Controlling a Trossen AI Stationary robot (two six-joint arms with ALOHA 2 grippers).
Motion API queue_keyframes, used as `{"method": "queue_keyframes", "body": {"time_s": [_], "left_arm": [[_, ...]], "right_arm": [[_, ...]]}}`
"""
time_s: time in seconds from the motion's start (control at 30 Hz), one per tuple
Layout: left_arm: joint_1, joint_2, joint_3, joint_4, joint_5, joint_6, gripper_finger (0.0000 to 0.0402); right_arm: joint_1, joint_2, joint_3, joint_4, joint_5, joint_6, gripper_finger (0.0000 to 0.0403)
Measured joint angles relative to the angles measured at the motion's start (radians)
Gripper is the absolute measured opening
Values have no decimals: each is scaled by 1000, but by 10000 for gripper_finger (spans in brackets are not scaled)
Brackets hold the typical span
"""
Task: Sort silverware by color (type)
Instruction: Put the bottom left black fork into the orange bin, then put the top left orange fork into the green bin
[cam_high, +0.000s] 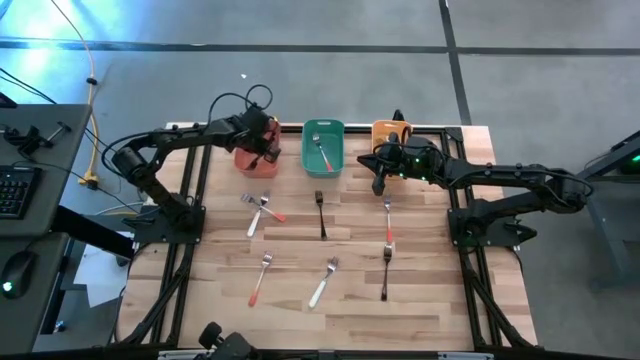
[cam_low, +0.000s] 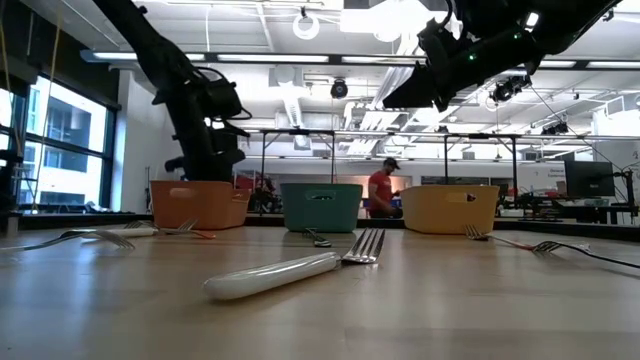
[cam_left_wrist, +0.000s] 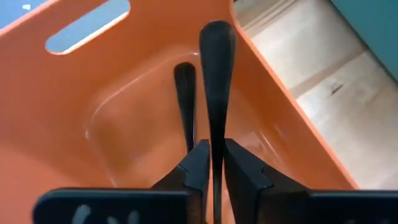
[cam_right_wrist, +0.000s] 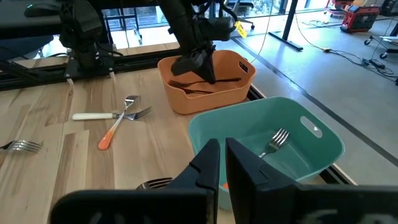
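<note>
My left gripper (cam_high: 262, 140) hangs over the red bin (cam_left_wrist: 93, 74), shut on a black-handled utensil (cam_left_wrist: 216, 74). A second black handle (cam_left_wrist: 185, 93) lies on that bin's floor. My right gripper (cam_right_wrist: 222, 163) is shut and holds nothing. It hovers between the green bin (cam_high: 322, 146) and the orange bin (cam_high: 392, 132). A fork (cam_right_wrist: 275, 140) lies in the green bin. Several forks lie flat on the table: white handles (cam_high: 322, 287) (cam_right_wrist: 93, 116), red-orange handles (cam_high: 258, 285) (cam_high: 389, 238) and black handles (cam_high: 320, 215) (cam_high: 385, 278). My left gripper pinches the utensil's black handle (cam_left_wrist: 215, 134) between its two fingers. The handle runs forward along the fingers. Its rounded free end (cam_left_wrist: 216, 37) sticks out ahead of them, down into the red bin. The gripper hides the utensil's head.
The three bins stand in a row at the table's far edge. The arm bases (cam_high: 175, 215) (cam_high: 480, 225) stand at the table's left and right sides. Bare wood lies along the near edge. A person (cam_low: 380, 192) stands in the room far behind the table.
</note>
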Motion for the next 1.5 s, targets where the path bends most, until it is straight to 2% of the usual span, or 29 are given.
{"method": "queue_keyframes", "body": {"time_s": [0.2,0.4,0.6,0.77,0.93,1.1,1.27,1.33,1.5], "left_arm": [[-2,-72,0,-4,0,96,82],[-71,-230,0,-117,30,250,82],[-266,-401,0,-264,91,317,45],[-476,-460,-2,-404,118,318,14],[-670,-428,-3,-485,114,263,13],[-798,-340,-3,-482,35,258,44],[-812,-203,-3,-455,-11,241,90],[-800,-147,-3,-433,-32,279,105],[-761,-33,-3,-361,-25,346,121]], "right_arm": [[0,0,0,0,0,1,9],[41,42,-6,67,2,-11,9],[126,134,-119,427,-11,-81,8],[171,136,-179,563,-12,-91,8],[176,121,-181,578,-12,-94,8],[174,120,-181,577,-12,-94,8],[174,120,-181,576,-12,-94,8],[174,120,-181,575,-12,-94,8],[174,120,-181,563,-12,-94,8]]}}
